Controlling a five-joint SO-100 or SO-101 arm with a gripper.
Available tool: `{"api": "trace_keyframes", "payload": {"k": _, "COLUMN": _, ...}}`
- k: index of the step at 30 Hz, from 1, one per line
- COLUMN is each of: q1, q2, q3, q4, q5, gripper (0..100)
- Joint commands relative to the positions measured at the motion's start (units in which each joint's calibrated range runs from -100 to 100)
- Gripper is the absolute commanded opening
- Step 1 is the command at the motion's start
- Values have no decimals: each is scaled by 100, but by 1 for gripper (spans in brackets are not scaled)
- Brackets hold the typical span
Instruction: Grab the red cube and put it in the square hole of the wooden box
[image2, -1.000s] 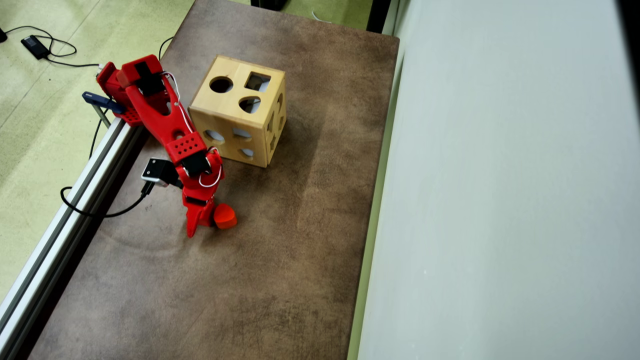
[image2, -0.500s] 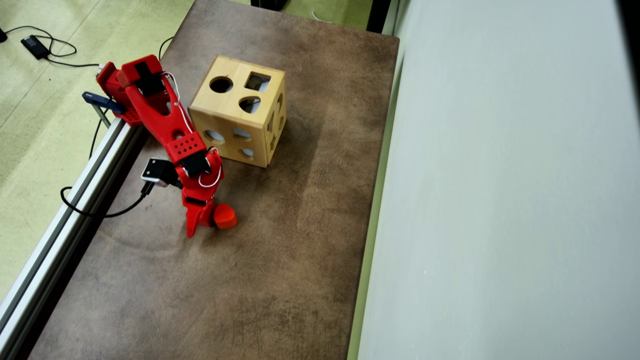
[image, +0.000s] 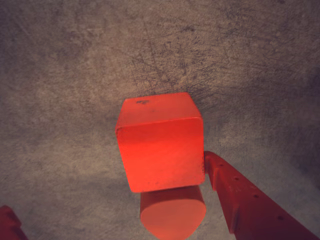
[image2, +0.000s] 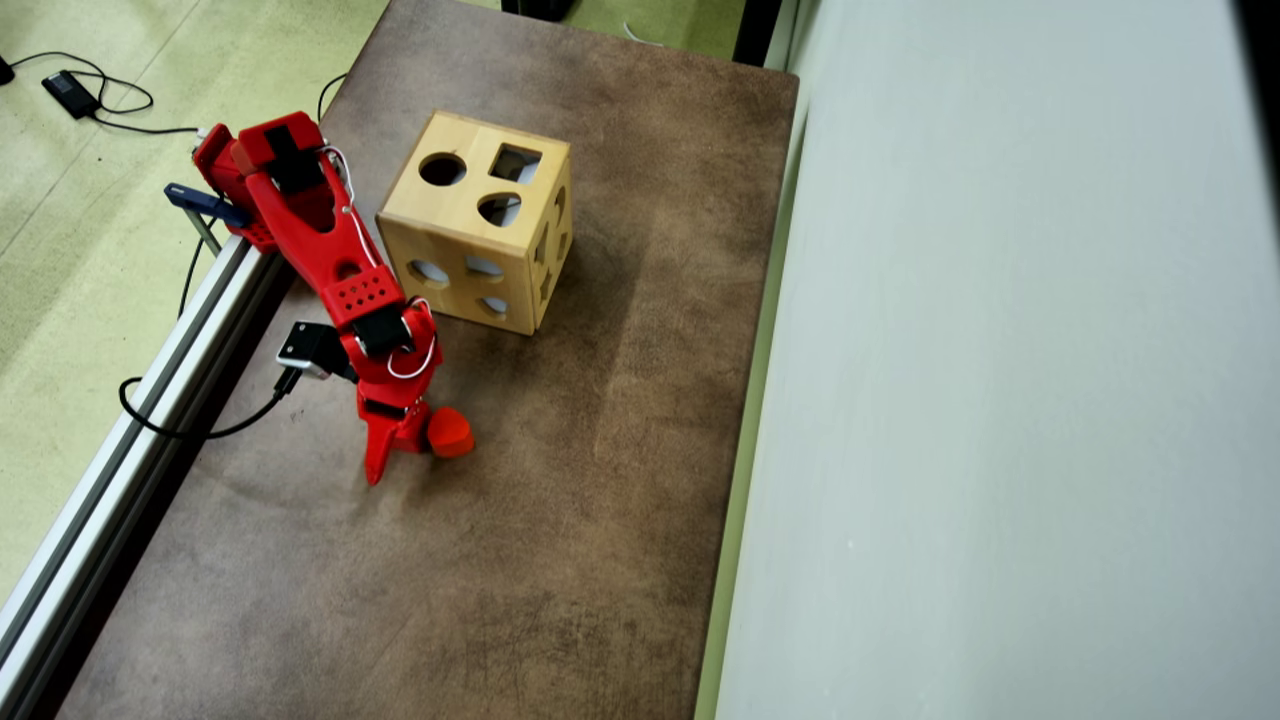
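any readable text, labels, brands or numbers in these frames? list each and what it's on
None readable in either view.
The red cube carries a small dark mark on its top face in the wrist view: a smudge or stamp, too blurred to read.
The wooden box shows only shape cutouts, no lettering.
The arm, the pincer and the black adapter on the floor show no legible print at this size.
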Motion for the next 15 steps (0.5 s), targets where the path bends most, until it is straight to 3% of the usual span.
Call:
{"api": "trace_keyframes", "payload": {"k": 1, "q1": -30, "q2": -199, "q3": -156, "q4": 41, "q5": 10, "gripper": 53}}
{"api": "trace_keyframes", "payload": {"k": 15, "q1": -119, "q2": -182, "q3": -139, "q4": 532, "q5": 5, "gripper": 53}}
